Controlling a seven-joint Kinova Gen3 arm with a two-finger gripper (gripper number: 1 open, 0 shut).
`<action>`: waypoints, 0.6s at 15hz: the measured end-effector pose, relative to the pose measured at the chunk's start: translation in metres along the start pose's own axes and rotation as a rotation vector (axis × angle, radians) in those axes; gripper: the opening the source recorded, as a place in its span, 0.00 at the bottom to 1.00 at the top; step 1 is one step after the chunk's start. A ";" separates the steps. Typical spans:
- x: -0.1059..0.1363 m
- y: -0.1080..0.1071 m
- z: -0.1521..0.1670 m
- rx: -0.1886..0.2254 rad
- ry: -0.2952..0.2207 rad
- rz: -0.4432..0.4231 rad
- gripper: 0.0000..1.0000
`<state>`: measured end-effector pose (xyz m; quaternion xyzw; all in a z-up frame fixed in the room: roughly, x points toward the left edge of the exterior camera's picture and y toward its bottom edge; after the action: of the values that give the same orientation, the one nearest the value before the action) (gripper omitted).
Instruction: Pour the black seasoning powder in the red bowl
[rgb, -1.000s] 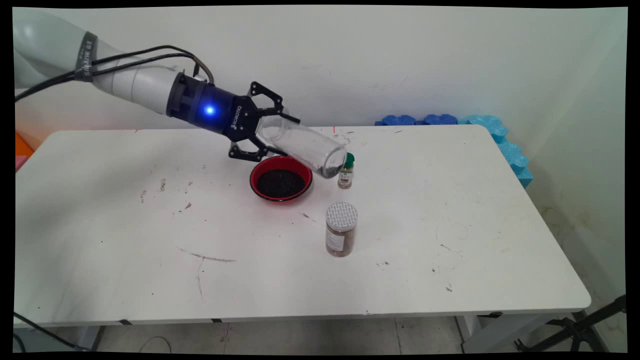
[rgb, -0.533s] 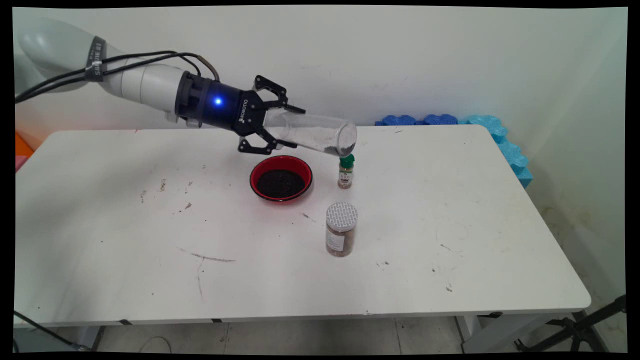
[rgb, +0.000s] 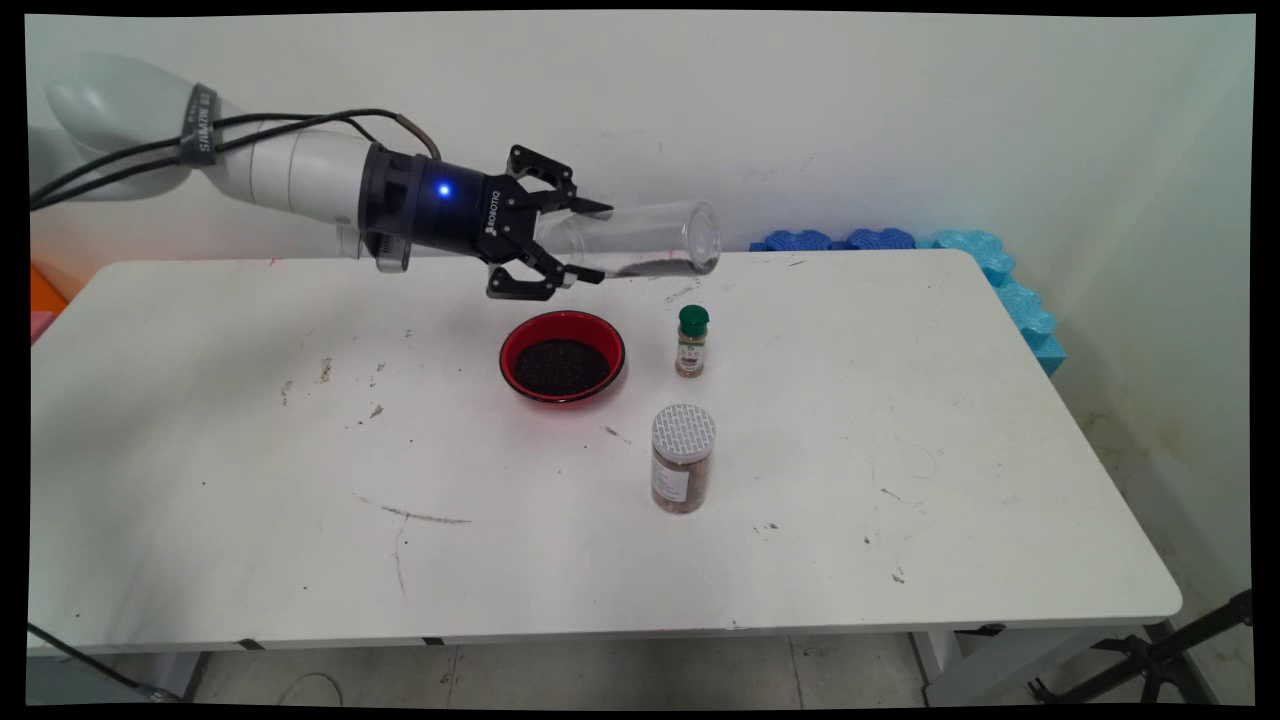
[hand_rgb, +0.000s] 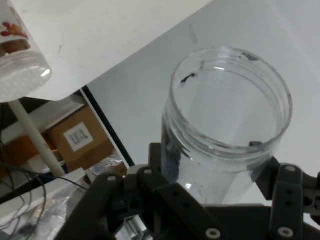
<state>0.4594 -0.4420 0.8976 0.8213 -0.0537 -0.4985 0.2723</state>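
The black two-finger end effector (rgb: 585, 240) is closed around the mouth end of a clear, wide-mouthed cylindrical plastic jar (rgb: 645, 240), holding it nearly horizontal in the air above the far part of the white bench (rgb: 900, 420), with the jar's closed base pointing to the picture's right. A thin line of dark residue lies along the jar's lower wall. In the hand view the jar (hand_rgb: 227, 125) rises between the fingers (hand_rgb: 287, 200), its threaded rim open and a few dark specks clinging inside it. Below the end effector and slightly nearer the camera, a round red bowl (rgb: 562, 356) filled with dark granules stands on the bench. Just to the bowl's right stands a small spice bottle with a green cap (rgb: 692, 341), upright and apart from the bowl. Nearer the camera stands a larger jar of brown contents with a white patterned lid (rgb: 683, 458), also upright.
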 end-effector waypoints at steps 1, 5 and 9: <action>0.001 0.000 0.000 -0.006 -0.001 -0.018 0.00; 0.004 -0.003 -0.001 -0.024 -0.002 -0.078 0.00; 0.006 -0.004 -0.002 -0.034 -0.003 -0.112 0.00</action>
<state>0.4636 -0.4396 0.8914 0.8177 0.0005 -0.5149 0.2576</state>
